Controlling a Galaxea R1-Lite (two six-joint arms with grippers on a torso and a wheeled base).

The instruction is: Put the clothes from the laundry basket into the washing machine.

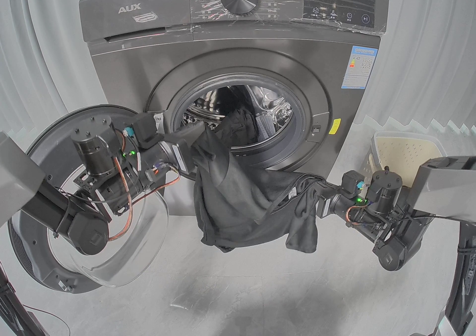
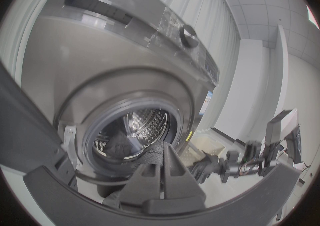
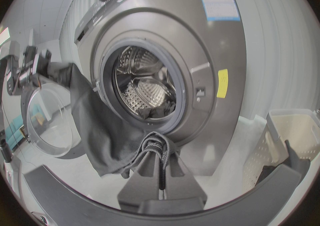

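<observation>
A dark grey garment (image 1: 243,193) hangs stretched between both grippers in front of the washing machine (image 1: 233,54). My left gripper (image 1: 197,134) is shut on its upper end at the left rim of the drum opening (image 1: 238,114); bunched cloth (image 2: 151,151) shows between its fingers. My right gripper (image 1: 317,193) is shut on the other end, lower and to the right, below the opening; the gathered cloth (image 3: 156,145) sits at its fingertips. Another dark garment (image 3: 156,111) lies inside the drum. The cream laundry basket (image 1: 406,153) stands right of the machine, dark clothing (image 3: 293,161) in it.
The machine's round glass door (image 1: 89,203) stands swung open at the left, behind my left arm. Pale curtains hang behind the machine. The light grey floor (image 1: 248,287) in front is bare.
</observation>
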